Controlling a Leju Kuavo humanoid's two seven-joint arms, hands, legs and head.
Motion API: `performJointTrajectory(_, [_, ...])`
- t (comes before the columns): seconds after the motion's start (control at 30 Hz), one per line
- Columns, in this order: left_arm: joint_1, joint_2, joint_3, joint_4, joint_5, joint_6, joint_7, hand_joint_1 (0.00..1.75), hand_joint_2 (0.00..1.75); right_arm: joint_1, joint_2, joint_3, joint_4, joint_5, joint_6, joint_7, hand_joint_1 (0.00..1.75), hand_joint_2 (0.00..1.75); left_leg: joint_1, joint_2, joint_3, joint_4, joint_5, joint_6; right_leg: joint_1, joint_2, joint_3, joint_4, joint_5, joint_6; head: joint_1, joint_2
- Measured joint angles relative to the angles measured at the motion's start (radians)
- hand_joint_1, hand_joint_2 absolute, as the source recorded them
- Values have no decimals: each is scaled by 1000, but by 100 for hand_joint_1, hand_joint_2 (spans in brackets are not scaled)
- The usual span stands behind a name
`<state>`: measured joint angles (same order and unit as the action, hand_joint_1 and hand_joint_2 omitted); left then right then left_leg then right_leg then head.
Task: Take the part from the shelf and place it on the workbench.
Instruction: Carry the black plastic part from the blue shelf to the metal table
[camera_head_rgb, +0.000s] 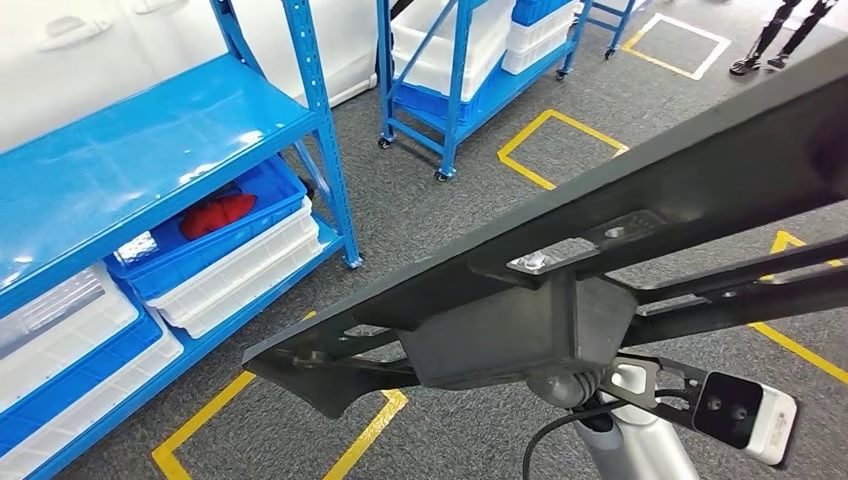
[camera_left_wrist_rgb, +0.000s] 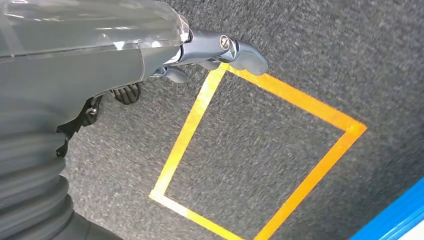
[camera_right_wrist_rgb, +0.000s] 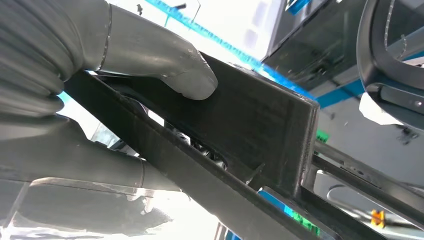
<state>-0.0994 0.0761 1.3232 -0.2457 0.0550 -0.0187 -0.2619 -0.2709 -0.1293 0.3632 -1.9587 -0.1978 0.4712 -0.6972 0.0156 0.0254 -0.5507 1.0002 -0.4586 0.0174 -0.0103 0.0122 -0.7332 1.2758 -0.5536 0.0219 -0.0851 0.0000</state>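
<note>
Part (camera_head_rgb: 560, 250) gripped by right hand (camera_right_wrist_rgb: 100, 115), thumb (camera_right_wrist_rgb: 185, 75) pressed on it

Grey ribbed cover behind the left hand (camera_left_wrist_rgb: 200, 55) (one silver screw near the fingertip), glossy clear-grey shell.

You won't find any readable text, label, brand or number in these views. The yellow floor tape (camera_left_wrist_rgb: 280, 90) forms plain outlines, with no lettering on it. A small orange mark (camera_right_wrist_rgb: 377, 218) beyond the part (camera_right_wrist_rgb: 250, 125) may be a sticker, but it is too blurred to read.
</note>
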Motion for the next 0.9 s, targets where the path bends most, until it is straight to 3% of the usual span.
performJointTrajectory(0.03, [1,-1,0,0,0,-2,0,0,175,5,0,0,-2,2,-4,0,175,175,-1,13,-1,1,0,0,-2,-4,-7,21,-1,2,0,0])
performJointTrajectory(0.07, [2,-2,-1,0,0,-4,1,0,175,9,0,-1,-4,4,-8,0,175,175,-1,26,-1,1,-1,-1,-3,-9,4,5,14,2,0,0])
performJointTrajectory(0.13, [2,-6,-2,0,0,-9,2,0,175,15,0,-2,-15,9,-12,0,175,175,-2,49,0,3,-3,-5,-1,-41,76,-116,69,-3,0,0])
performJointTrajectory(0.2, [3,-11,-6,1,0,-13,5,0,175,22,0,-6,-30,18,-17,0,175,175,-7,67,2,7,-8,-14,8,-77,133,-224,97,-16,0,0])
performJointTrajectory(0.23, [4,-13,-10,1,0,-14,7,0,175,30,0,-9,-37,24,-19,0,175,175,-10,77,3,7,-10,-19,12,-84,142,-245,98,-22,0,0])
performJointTrajectory(0.3, [4,-16,-20,1,0,-16,12,0,175,50,0,-19,-48,37,-21,0,175,175,-12,96,7,5,-12,-30,15,-64,139,-252,100,-35,0,0])
performJointTrajectory(0.33, [3,-18,-27,1,0,-18,16,0,175,60,0,-25,-53,45,-22,0,175,175,-10,92,7,9,-18,-36,13,-53,139,-256,103,-41,0,0])
performJointTrajectory(0.4, [5,-21,-37,1,0,-19,24,0,175,73,0,-33,-59,55,-22,0,175,175,-6,48,-13,60,-57,-46,7,-32,140,-263,111,-53,0,0])
performJointTrajectory(0.47, [10,-25,-44,2,0,-18,34,0,175,84,0,-36,-62,58,-22,0,175,175,-3,-1,-67,185,-124,-51,5,-9,138,-264,115,-59,0,0])
performJointTrajectory(0.5, [12,-27,-46,2,-1,-17,38,0,175,92,0,-36,-62,59,-22,0,175,175,-3,-11,-96,247,-147,-52,6,4,137,-263,116,-60,0,0])
performJointTrajectory(0.53, [14,-30,-47,2,0,-16,42,0,175,99,0,-37,-62,60,-22,0,175,175,-3,-14,-113,282,-152,-53,6,19,136,-262,116,-61,0,0])
performJointTrajectory(0.57, [16,-33,-49,2,0,-16,44,0,175,104,0,-37,-62,62,-22,0,175,175,-3,-16,-112,277,-135,-53,6,33,136,-260,116,-60,0,0])
performJointTrajectory(0.6, [17,-36,-50,3,0,-16,45,0,175,106,0,-37,-62,64,-22,0,175,175,-2,-20,-94,237,-104,-53,6,47,136,-257,116,-59,0,0])
performJointTrajectory(0.67, [18,-42,-50,3,0,-12,45,0,175,105,0,-36,-61,66,-23,0,175,175,3,-62,-36,104,-39,-48,6,72,134,-250,113,-53,0,0])
performJointTrajectory(0.73, [19,-46,-51,3,-1,-6,43,0,175,100,0,-35,-61,67,-25,0,175,175,6,-101,-4,28,-18,-42,5,95,126,-244,115,-40,0,0])
performJointTrajectory(0.77, [19,-48,-51,3,-1,-3,43,0,175,98,0,-34,-60,67,-29,0,175,175,4,-104,-2,21,-21,-37,4,106,122,-244,118,-33,0,0])
performJointTrajectory(0.83, [16,-51,-51,3,0,0,42,0,175,92,0,-32,-59,67,-44,0,175,175,4,-81,1,14,-14,-23,0,115,115,-244,122,-20,0,0])
performJointTrajectory(0.9, [14,-53,-50,3,0,0,42,0,175,82,-2,-26,-58,64,-64,0,175,175,5,-56,4,4,-7,-9,3,69,95,-206,97,-13,0,0])
